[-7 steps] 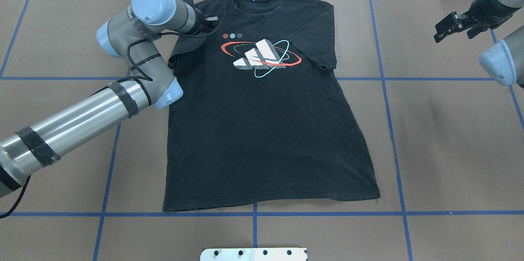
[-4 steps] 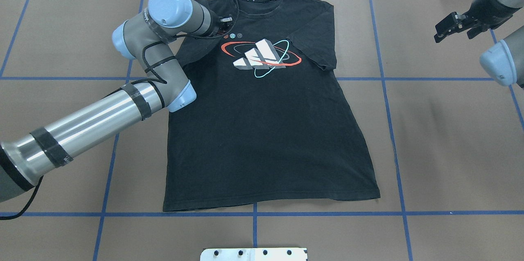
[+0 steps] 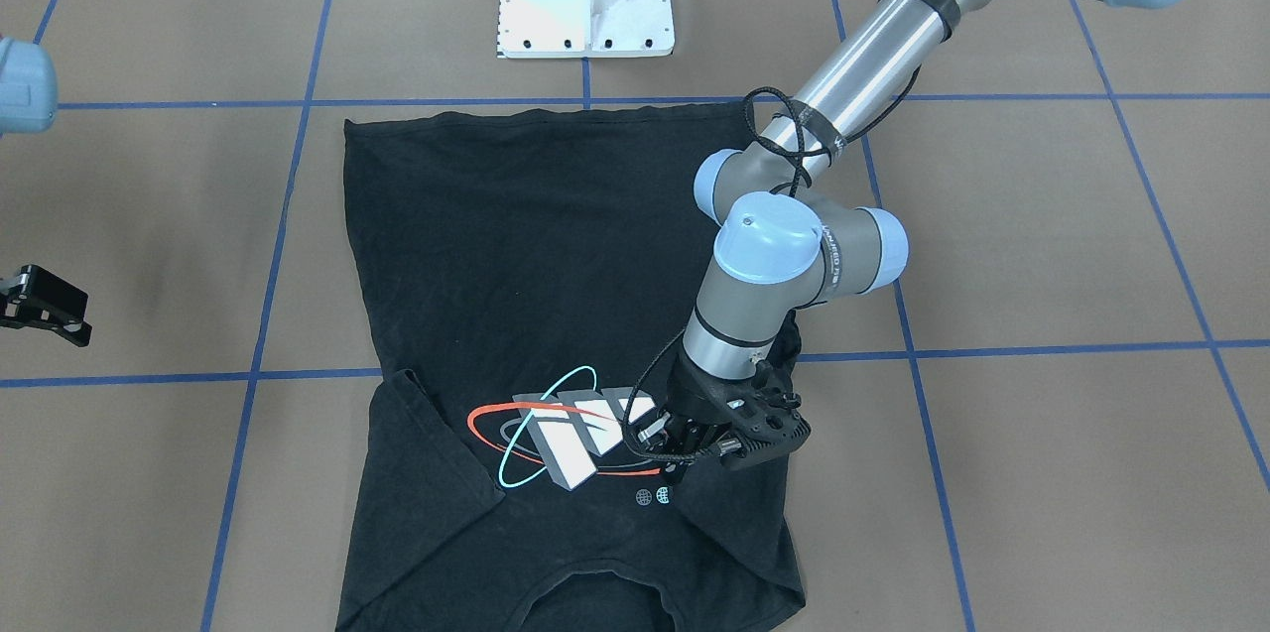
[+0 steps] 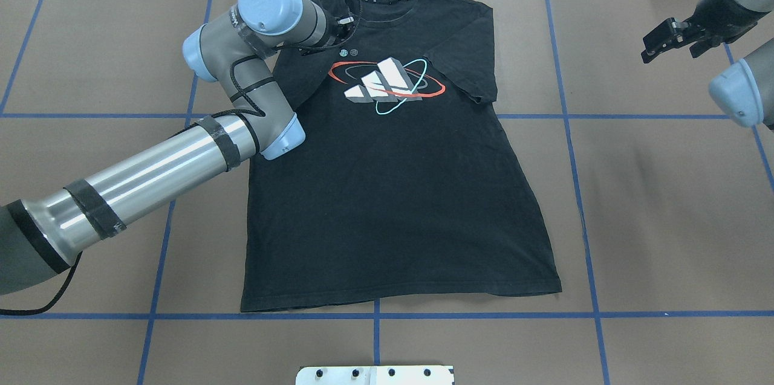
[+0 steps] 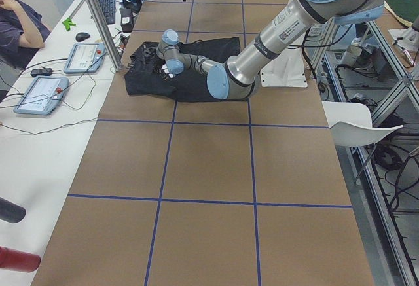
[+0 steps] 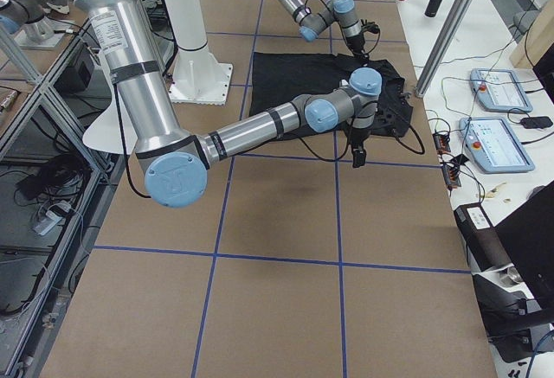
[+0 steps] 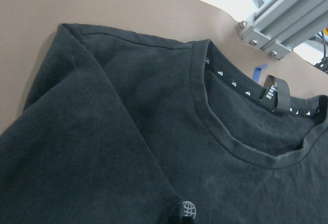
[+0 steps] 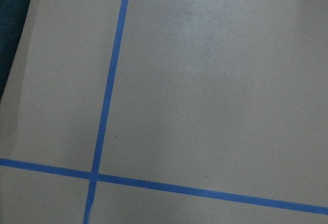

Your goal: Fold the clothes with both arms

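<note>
Overhead exterior, one T-shirt, two arms, left arm, right arm

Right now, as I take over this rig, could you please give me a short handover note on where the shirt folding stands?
Left gripper: looks shut on the T-shirt, pinching the sleeve on its own side, low over the cloth beside the chest logo.
Right gripper: looks open and empty, above bare table, well clear of the shirt.
T-shirt: flat, print up, collar at the far edge from the robot.
Done: that one sleeve is drawn in over the chest; the other sleeve is already folded in.
To do: sides and hem are not yet folded.
</note>
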You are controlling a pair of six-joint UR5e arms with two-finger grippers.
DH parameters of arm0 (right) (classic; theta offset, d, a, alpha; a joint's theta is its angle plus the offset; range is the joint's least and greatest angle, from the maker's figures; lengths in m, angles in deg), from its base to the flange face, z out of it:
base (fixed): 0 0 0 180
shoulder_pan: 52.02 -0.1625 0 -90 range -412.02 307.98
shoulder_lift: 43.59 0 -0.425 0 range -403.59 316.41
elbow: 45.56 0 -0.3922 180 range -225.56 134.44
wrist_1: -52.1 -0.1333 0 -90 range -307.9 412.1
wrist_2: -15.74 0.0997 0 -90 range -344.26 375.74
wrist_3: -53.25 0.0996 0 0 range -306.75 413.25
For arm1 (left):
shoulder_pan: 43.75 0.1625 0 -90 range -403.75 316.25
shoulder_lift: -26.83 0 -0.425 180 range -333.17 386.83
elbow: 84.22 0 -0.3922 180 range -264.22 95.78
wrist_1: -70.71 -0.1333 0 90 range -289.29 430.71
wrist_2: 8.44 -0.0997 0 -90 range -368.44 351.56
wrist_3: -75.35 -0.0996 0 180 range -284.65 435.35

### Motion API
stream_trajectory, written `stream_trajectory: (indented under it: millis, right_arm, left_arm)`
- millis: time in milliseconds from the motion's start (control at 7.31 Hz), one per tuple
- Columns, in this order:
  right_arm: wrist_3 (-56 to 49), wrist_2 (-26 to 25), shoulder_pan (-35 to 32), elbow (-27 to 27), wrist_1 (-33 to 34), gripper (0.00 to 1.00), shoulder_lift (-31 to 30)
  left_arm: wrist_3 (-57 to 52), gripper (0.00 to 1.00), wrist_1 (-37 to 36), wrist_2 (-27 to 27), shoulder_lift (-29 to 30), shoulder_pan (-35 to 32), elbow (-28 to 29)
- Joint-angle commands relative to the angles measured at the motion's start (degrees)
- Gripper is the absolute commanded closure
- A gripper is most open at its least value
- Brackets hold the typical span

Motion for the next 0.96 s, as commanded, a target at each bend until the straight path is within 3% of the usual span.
stream_trajectory:
  millis: [0,410,547,684,820]
  right_arm:
    - [0.0,0.0,0.0,0.0,0.0,0.0,0.0]
    - [0.0,0.0,0.0,-0.1,0.0,0.0,0.0]
    - [0.0,0.0,0.0,-0.1,0.0,0.0,0.0]
    - [0.1,0.0,0.0,-0.1,0.0,0.0,0.0]
    - [0.7,0.1,0.0,0.3,0.0,0.0,-0.1]
  left_arm:
    - [4.6,1.0,0.1,-0.8,1.6,0.1,1.2]
    - [7.0,1.0,0.4,-0.8,1.8,0.3,1.2]
    - [6.6,0.73,0.4,-0.7,2.0,0.5,1.2]
    - [5.4,0.01,0.3,-0.6,2.1,0.9,0.9]
    - [3.7,0.0,0.1,-0.2,2.1,0.9,-0.2]
